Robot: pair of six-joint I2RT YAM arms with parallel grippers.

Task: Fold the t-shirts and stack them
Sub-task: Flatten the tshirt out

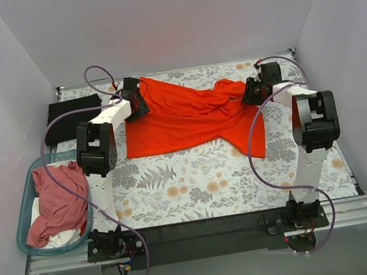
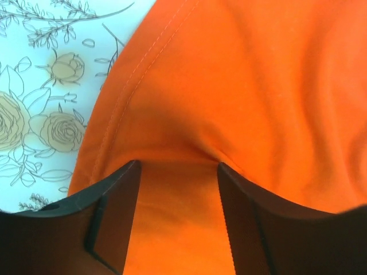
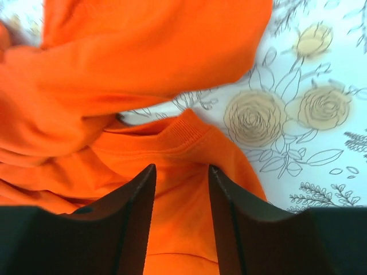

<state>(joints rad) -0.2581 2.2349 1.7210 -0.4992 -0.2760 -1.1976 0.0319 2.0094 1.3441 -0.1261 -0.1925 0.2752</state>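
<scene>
We see the orange-red t-shirt (image 1: pixel 188 119) lying crosswise on the desk (image 1: pixel 198 187). Left end effector (image 2: pixel 179 166) straddles its left edge, right end effector (image 3: pixel 182 167) its collar (image 3: pixel 184 129), both released.

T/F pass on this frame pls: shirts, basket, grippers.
1. The orange-red t-shirt is folded. False: it lies unfolded and twisted on the table.
2. A black t-shirt lies at the table's far left corner. True.
3. The teal basket sits beside the right arm. False: beside the left arm.
4. A pink t-shirt is in the basket. True.
5. The right gripper is shut. False: its jaws stand apart over the orange-red t-shirt's collar.
</scene>
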